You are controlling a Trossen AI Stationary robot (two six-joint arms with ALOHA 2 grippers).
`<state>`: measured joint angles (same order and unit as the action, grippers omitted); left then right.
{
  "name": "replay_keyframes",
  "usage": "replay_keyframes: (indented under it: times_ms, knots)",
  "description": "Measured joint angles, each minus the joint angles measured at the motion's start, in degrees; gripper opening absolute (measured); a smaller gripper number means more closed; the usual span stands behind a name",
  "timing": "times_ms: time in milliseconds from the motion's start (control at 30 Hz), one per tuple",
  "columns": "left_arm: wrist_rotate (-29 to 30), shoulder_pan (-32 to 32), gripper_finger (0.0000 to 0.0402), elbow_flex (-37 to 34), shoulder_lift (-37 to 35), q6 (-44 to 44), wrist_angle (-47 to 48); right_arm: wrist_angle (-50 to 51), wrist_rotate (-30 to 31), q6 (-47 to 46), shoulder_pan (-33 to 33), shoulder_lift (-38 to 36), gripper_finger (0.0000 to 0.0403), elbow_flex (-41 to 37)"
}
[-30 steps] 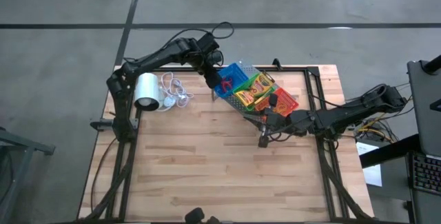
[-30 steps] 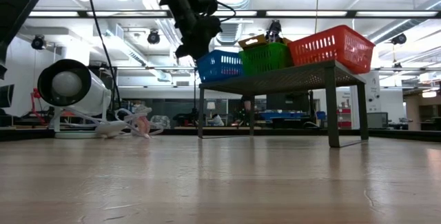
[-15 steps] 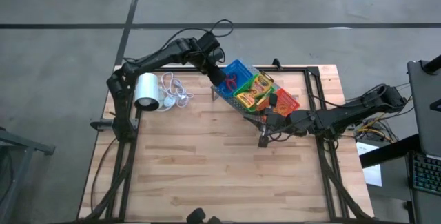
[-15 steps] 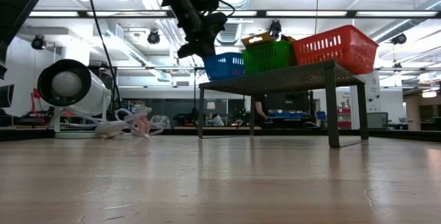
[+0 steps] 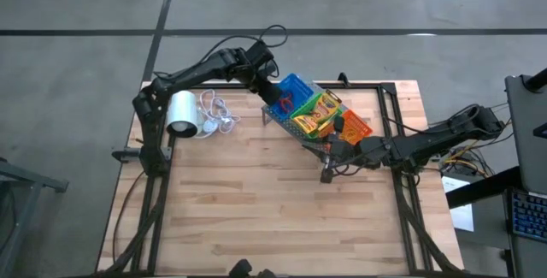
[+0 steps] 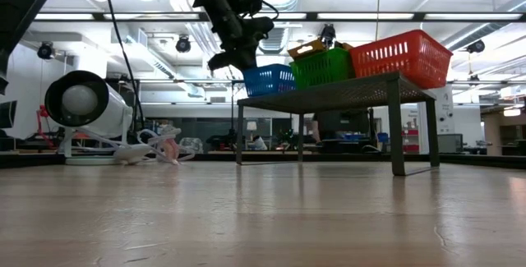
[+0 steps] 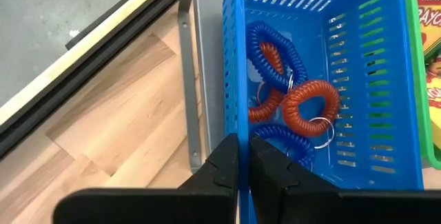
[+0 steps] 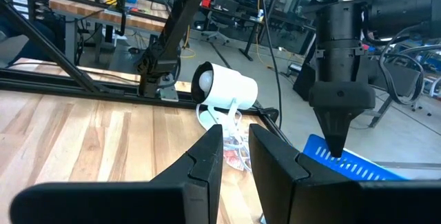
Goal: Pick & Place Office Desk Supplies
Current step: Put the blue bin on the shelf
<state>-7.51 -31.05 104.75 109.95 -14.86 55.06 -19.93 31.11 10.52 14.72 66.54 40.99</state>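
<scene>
On far surface, L to R:
Roll: white roll (image 5: 181, 112), far left, w/ cord.
Left pincer (image 7: 238, 156): narrow, clamped on blue bin (image 7: 389, 107) wall; ring bands (image 7: 310, 106) inside.
Rack (image 6: 345, 94): holds blue, green, red bins.
Right pincer (image 8: 234, 141): narrow gap, holding nothing, right of rack.

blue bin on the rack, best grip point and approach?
Grip the blue bin on its thin upright wall, coming from above: it sits open-topped on the rack, with the green bin tight against its other side. The left gripper already pinches that free wall.
</scene>
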Motion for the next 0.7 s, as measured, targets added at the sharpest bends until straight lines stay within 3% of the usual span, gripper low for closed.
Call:
replay_keyframes:
  times_ms: [700]
  knots:
    - [-1.1,0.6,0.0024,-0.2,0.3,-5.1,1.3,0.0,0.0,0.0,0.0,0.0,0.0068,0.0]
